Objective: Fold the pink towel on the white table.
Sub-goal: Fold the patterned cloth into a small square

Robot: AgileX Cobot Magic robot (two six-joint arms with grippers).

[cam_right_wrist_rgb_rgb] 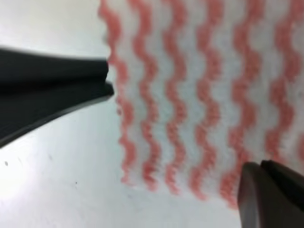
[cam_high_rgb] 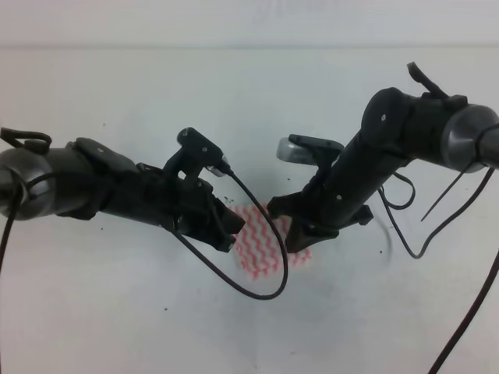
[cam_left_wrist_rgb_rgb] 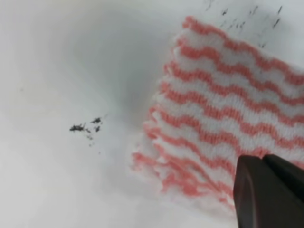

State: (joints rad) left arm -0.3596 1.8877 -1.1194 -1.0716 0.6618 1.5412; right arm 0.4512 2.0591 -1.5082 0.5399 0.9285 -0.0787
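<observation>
The pink towel [cam_high_rgb: 261, 248] lies small and folded on the white table [cam_high_rgb: 109, 312], between my two arms. In the left wrist view the pink towel [cam_left_wrist_rgb_rgb: 228, 109] shows several stacked layers along its near edge. My left gripper [cam_high_rgb: 226, 230] is at the towel's left edge, its jaws shut on the cloth [cam_left_wrist_rgb_rgb: 265, 164]. In the right wrist view the left gripper [cam_right_wrist_rgb_rgb: 108, 81] pinches the edge of the pink towel [cam_right_wrist_rgb_rgb: 199, 95]. My right gripper [cam_high_rgb: 294, 234] is at the right side, jaws shut on a corner [cam_right_wrist_rgb_rgb: 260, 166].
A black cable [cam_high_rgb: 265, 280] loops from the left arm down across the towel's front. More cable [cam_high_rgb: 437, 226] hangs from the right arm. Dark specks [cam_left_wrist_rgb_rgb: 85, 128] mark the table left of the towel. The table's far edge [cam_high_rgb: 234, 47] runs along the top.
</observation>
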